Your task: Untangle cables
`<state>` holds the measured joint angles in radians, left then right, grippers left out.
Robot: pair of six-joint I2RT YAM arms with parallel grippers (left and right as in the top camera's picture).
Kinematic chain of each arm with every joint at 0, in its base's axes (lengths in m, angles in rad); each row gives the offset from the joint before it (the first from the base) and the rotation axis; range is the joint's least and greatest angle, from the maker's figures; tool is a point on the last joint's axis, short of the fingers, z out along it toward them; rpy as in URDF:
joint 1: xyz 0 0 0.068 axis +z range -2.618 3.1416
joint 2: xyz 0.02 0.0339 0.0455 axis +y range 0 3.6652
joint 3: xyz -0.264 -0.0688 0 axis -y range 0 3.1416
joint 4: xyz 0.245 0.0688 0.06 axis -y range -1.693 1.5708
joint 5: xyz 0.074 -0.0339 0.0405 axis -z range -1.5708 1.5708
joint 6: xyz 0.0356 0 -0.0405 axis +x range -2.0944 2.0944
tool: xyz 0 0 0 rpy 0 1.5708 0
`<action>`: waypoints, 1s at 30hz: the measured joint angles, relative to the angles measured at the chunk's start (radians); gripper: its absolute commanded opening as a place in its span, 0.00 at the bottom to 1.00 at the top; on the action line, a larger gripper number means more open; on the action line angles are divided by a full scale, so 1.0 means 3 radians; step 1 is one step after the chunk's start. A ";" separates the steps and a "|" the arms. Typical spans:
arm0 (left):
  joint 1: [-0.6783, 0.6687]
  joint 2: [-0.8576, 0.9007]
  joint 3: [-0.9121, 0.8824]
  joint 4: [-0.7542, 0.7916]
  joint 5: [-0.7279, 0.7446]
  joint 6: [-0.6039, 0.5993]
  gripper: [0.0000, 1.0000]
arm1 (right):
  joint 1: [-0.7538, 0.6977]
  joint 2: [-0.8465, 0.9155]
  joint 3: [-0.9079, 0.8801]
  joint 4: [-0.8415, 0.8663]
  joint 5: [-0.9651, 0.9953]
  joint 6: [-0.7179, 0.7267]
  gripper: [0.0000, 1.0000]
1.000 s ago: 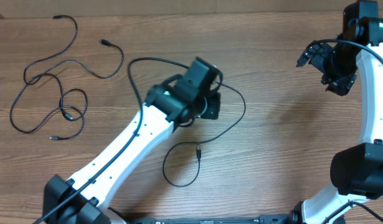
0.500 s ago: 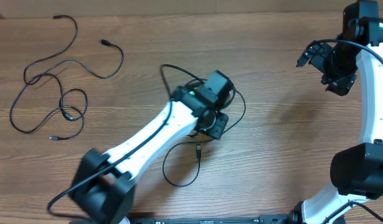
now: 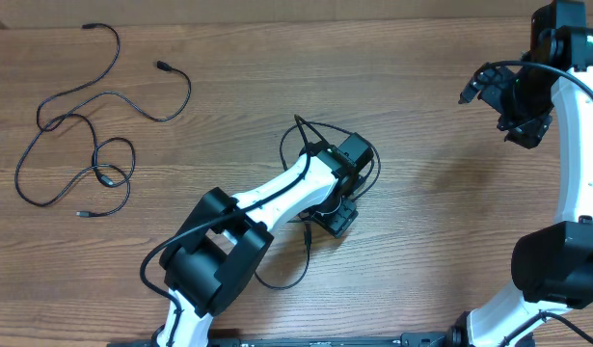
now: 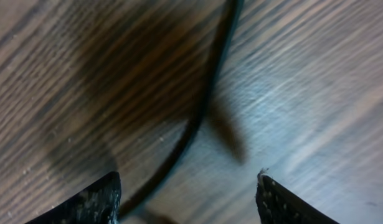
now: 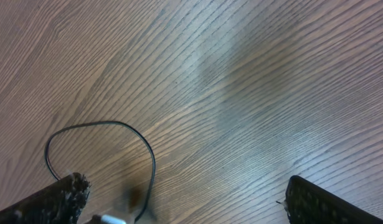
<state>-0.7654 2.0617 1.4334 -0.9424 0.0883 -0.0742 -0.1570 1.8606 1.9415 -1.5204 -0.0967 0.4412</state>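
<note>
Two loose black cables [image 3: 108,93] lie in loops at the far left of the table. A third cable [image 3: 307,231] lies in the middle, partly hidden under my left arm, its plug end showing beside the arm. My left gripper [image 3: 336,220] hangs low over it. In the left wrist view this cable [image 4: 203,106] runs across the wood and in between the fingertips. The left gripper [image 4: 188,199] is open and does not pinch it. My right gripper [image 3: 518,106] hovers at the far right, open [image 5: 188,199] and holding nothing. A thin cable loop [image 5: 116,127] shows ahead of it.
The wooden table [image 3: 441,231] stretches between the two arms. My white left arm [image 3: 277,198] lies across the middle cable. The right arm's base [image 3: 556,265] stands at the right edge.
My left gripper has gone from shut to open above the middle cable. The left arm swung right and toward the front, while that cable's loop stayed in place. The right arm stayed still.
</note>
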 measured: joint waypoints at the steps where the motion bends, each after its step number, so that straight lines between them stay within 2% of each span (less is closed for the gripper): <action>1: 0.0000 0.0013 0.0000 0.0001 -0.0031 0.0023 0.65 | 0.0000 0.0000 0.0000 -0.0003 0.0000 0.0000 1.00; 3: 0.0000 0.0018 0.0000 0.0001 -0.0078 0.0108 0.65 | 0.0000 0.0000 0.0000 -0.0003 0.0000 0.0000 1.00; 8: 0.0000 0.0018 0.0000 0.0013 -0.0139 0.0336 0.56 | 0.0000 0.0000 0.0000 -0.0003 0.0000 0.0000 1.00; 19: -0.0061 0.0061 0.0014 0.0020 -0.0215 0.0495 0.57 | 0.0000 0.0000 0.0000 -0.0003 0.0000 -0.0001 1.00; 23: -0.0121 0.0121 0.0072 0.0000 -0.0306 0.0518 0.43 | 0.0000 0.0000 0.0000 -0.0003 0.0000 0.0000 1.00; 25: -0.0141 0.0163 0.0122 -0.0004 -0.0361 0.0520 0.28 | 0.0000 0.0000 0.0000 -0.0003 0.0000 0.0000 1.00; 27: -0.0154 0.0189 0.0158 -0.0001 -0.0371 0.0533 0.04 | 0.0000 0.0000 0.0000 -0.0003 0.0000 -0.0001 1.00; 30: -0.0155 0.0221 0.0205 0.0027 -0.0360 0.0509 0.04 | 0.0000 0.0000 0.0000 -0.0001 0.0001 0.0001 1.00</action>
<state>-0.8120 2.1281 1.4948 -0.9344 -0.0196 0.0784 -0.1570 1.8606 1.9415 -1.5208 -0.0963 0.4416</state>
